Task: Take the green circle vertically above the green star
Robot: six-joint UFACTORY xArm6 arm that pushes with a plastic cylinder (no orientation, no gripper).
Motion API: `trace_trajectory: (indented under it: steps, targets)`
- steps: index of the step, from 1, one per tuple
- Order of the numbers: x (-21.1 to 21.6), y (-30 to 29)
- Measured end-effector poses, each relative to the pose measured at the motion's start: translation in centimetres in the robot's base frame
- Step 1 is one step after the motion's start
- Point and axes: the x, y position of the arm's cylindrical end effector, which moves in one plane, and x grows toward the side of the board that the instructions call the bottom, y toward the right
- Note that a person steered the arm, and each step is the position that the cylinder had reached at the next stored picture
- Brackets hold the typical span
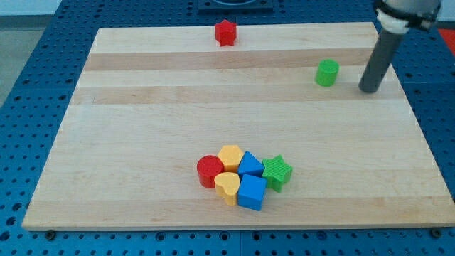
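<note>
The green circle (327, 73) is a short green cylinder standing at the view's upper right on the wooden board (142, 128). The green star (277, 172) lies at the view's lower middle, at the right end of a tight cluster of blocks. My tip (369, 89) is the lower end of the dark rod, resting on the board a little to the right of the green circle and apart from it. The green circle is above and to the right of the green star, far from it.
The cluster beside the green star holds a red circle (209, 171), a yellow hexagon (230, 156), a yellow heart (227, 186), a blue triangle (249, 165) and a blue cube (252, 192). A red star-like block (225, 33) sits near the board's top edge.
</note>
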Motion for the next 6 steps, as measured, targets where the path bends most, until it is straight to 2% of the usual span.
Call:
trace_trajectory:
  steps: [1, 2, 3, 4, 5, 6]
  targets:
    - [-2.3, -2.6]
    - [-0.1, -10.3]
    - [3.8, -17.4]
    - [2.1, -16.4]
    - [-2.9, -13.7]
    - [-4.9, -11.2]
